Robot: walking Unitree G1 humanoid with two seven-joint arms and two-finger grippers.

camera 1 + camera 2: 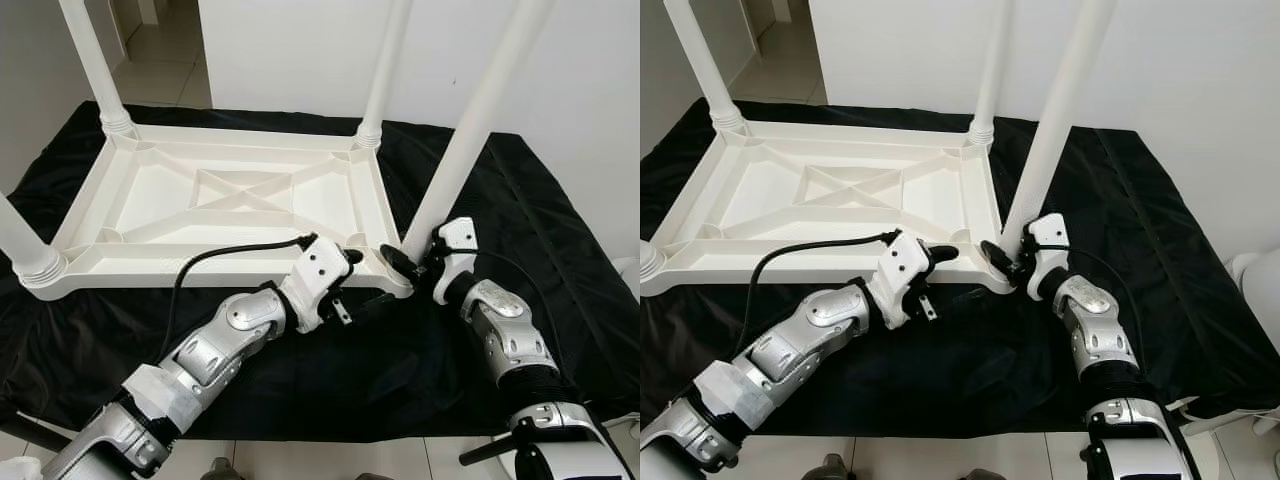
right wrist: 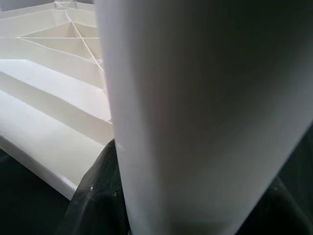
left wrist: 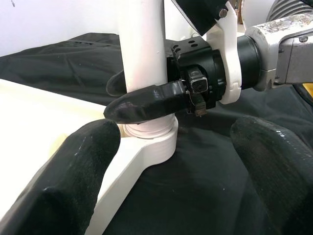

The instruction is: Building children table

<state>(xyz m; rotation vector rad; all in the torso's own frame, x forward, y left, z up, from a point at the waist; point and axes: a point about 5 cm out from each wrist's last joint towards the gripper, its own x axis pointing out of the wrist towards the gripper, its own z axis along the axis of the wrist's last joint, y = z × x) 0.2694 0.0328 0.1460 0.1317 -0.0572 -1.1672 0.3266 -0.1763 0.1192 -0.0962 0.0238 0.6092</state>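
The right gripper point(image 1: 405, 262) has its jaws closed around the near-right leg point(image 1: 470, 130), low down just above where that leg meets the tabletop's near-right corner. The left gripper point(image 1: 345, 282) sits just left of that corner with its jaws spread apart and nothing between them, one finger over the tabletop's near rim and the other lower, over the cloth.

The white plastic tabletop point(image 1: 230, 200) lies upside down, ribbed underside up, with crossed stiffening ribs in its middle panel. Four white legs stand at its corners: the gripped near-right one leaning to the right, the far-right leg point(image 1: 385, 70), the far-left leg point(image 1: 90, 60) and the near-left leg point(image 1: 20, 245). All of it rests on a black cloth point(image 1: 520, 200) spread over a low surface, with white wall behind and pale floor tiles at the near edge.

The left wrist view gives what the head views do not: the right gripper's black fingers point(image 3: 146, 103) wrapping the leg just above its threaded collar point(image 3: 151, 139) at the corner socket. The right wrist view is taken up close against the leg's white shaft point(image 2: 195, 112), with the ribbed underside point(image 2: 49, 73) beyond it.

A black cable point(image 1: 215, 258) loops from the left wrist over the tabletop's near rim.
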